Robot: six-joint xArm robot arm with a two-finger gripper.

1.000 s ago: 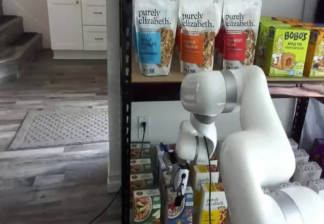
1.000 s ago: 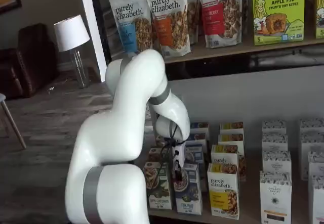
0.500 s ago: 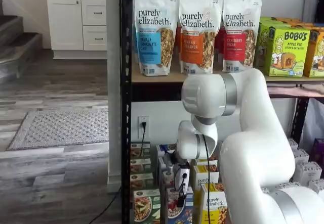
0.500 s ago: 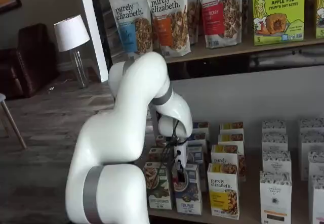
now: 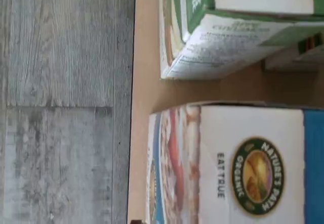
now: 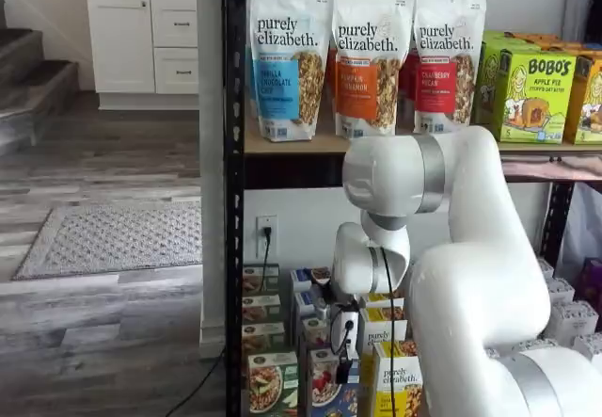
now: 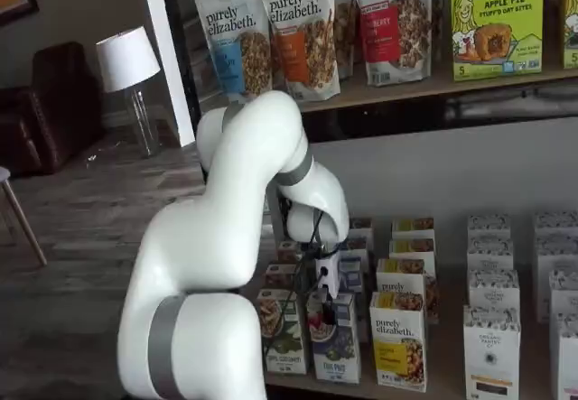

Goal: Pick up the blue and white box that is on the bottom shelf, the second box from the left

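Arm has slid right; jaws spread wide, poised over the blue and white box; descent next, I'd say.

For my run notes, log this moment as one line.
gripper: over target, grip state unclear | blue and white box: upright, not lifted | bottom shelf | neighbour: green carton

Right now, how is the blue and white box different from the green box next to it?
The blue and white box has blue sides and a bowl with red berries on its front; the green box has green edging and a paler bowl picture. The gripper hangs right over the blue and white box, while the green box stands free beside it, nearer the shelf's end. In the wrist view, the blue and white box's top shows a round logo. Both stand upright at the bottom shelf's front.
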